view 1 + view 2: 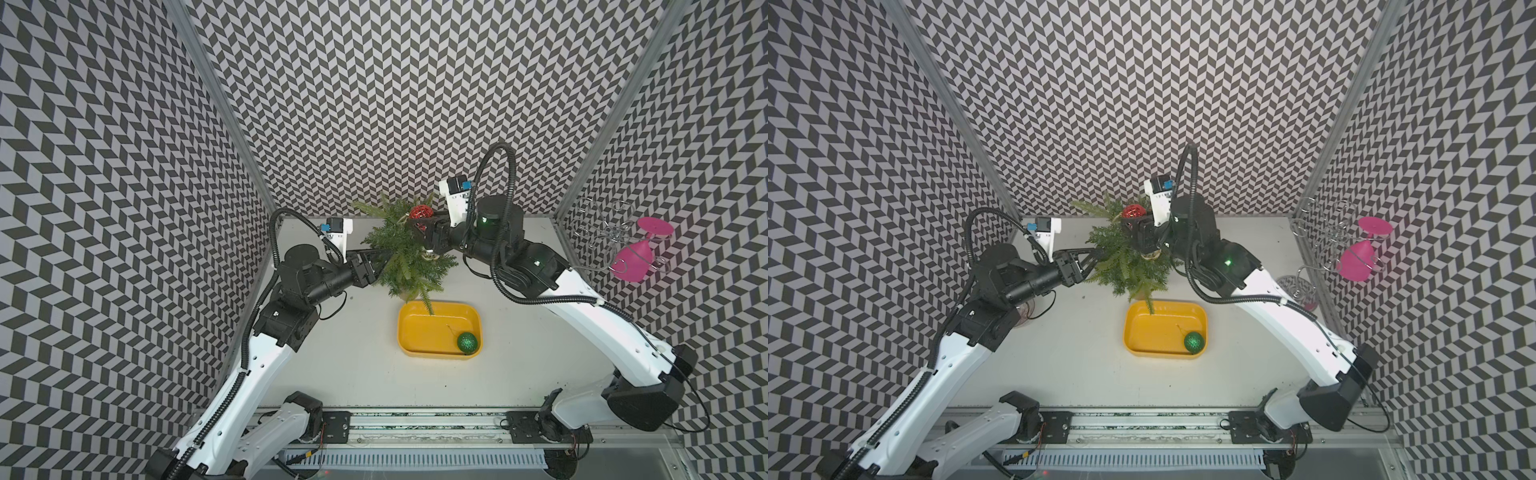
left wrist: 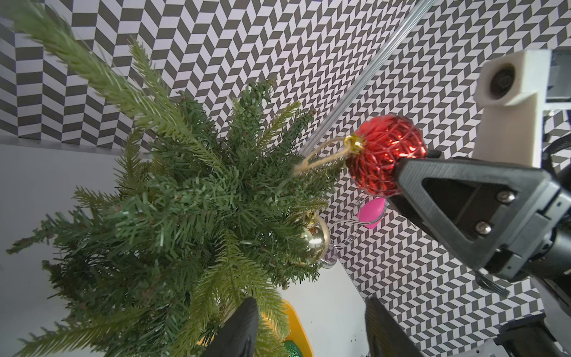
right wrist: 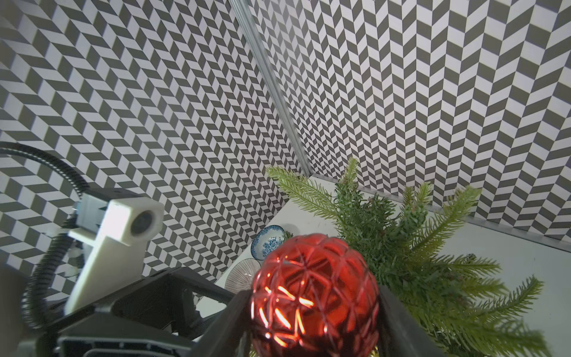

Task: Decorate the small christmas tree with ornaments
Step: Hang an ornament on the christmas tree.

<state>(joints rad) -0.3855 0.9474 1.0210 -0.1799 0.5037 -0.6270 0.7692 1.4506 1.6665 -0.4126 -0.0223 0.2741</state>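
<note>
Small christmas tree point(image 1: 405, 253): feathery green, centre of both top views, gold bauble point(image 2: 313, 239) hanging in it. Yellow tray point(image 1: 415, 336) just below holds glittery green bauble point(image 1: 467, 343) in its lower-right corner. Right gripper point(image 1: 422, 222) clamps faceted red bauble point(image 1: 420, 212) at tree's upper-right edge. Left gripper point(image 1: 386, 264) among fronds, jaws apart; grip unclear.

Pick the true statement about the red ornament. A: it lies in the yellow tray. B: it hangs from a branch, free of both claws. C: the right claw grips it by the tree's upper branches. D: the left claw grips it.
C: the red ornament sits pinched between the fingers of the right claw next to the small christmas tree, while the yellow tray holds only the green ornament.
</note>
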